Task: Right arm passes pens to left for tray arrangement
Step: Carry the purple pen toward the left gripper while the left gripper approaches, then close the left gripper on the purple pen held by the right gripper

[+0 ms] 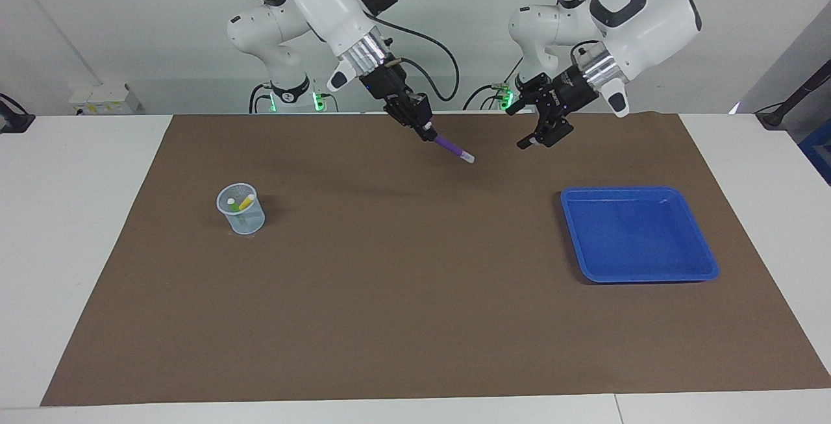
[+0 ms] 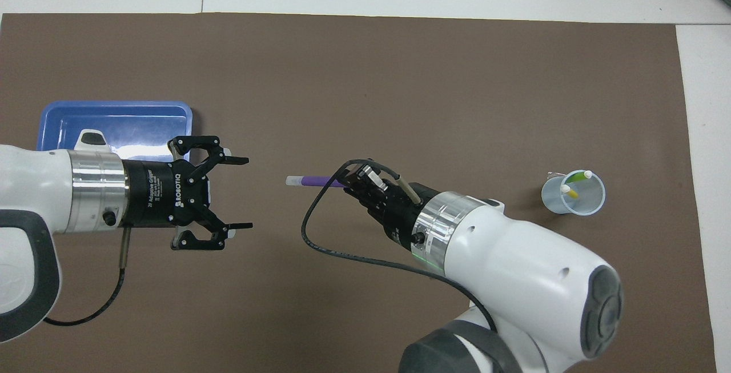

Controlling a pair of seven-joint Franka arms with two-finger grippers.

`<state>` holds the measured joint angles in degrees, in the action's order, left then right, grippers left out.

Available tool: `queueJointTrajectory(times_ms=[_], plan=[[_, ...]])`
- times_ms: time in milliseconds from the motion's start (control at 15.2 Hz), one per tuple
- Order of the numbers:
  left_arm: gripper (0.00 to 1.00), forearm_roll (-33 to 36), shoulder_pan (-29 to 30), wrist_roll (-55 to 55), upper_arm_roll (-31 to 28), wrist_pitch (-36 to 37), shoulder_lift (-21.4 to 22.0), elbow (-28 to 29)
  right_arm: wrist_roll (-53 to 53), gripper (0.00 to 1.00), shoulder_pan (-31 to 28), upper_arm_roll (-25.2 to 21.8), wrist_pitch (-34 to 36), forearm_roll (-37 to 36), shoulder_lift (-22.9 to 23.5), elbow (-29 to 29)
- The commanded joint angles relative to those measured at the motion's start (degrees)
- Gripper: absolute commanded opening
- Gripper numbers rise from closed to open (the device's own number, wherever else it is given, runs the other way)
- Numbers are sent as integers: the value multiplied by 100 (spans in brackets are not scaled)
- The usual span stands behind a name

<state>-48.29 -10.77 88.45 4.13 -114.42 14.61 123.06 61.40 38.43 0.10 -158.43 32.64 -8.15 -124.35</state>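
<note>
While both arms hang in the air over the middle strip of the table, nothing stands between them: bare brown mat (image 1: 415, 294) covers most of the white table (image 1: 71, 229), one mat, one table. Two white Franka arms: the right arm (image 2: 514, 281) reaches in toward the centre, the left arm (image 2: 34, 190) comes from its own end. One blue tray (image 1: 639, 268) sits flat on the mat toward the left arm's end, nothing visible inside it; in the overhead view the left arm's wrist covers part of its nearer edge. Left gripper (image 2: 237, 193) is up over the mat just beside the tray's inner edge, jaws spread wide, holding nothing, pointing at the pen tip with a clear gap in between. Right gripper (image 1: 425, 132) is over mid-mat, clamped on the purple pen (image 1: 452, 149), which sticks out tilted down, whitish end toward the left gripper, not touching it. One pale blue see-through plastic cup (image 1: 241, 210) stands upright on the mat toward the right arm's end, well apart from the tray. Pens: three total, one in the right gripper, two in the cup, light green pen (image 2: 578, 176) and yellow pen (image 2: 569, 192), both leaning with whitish ends up. One black cable (image 2: 342, 247) loops from the right wrist.
</note>
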Motion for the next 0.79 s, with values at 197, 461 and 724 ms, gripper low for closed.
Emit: queueJointTrajectory(times_ms=[197,461,724], plan=[[100,-435,-688,137,-79,-1089,376,666,65,0,419,-19,-996,137,-222,-564],[100,-514,-987,129,-79,-1661,358,763,-75,0,428,60,-839,137,-231,-564],[100,-603,-1454,129,-79,-2374,306,921,-295,0,419,60,-812,137,-231,-564]])
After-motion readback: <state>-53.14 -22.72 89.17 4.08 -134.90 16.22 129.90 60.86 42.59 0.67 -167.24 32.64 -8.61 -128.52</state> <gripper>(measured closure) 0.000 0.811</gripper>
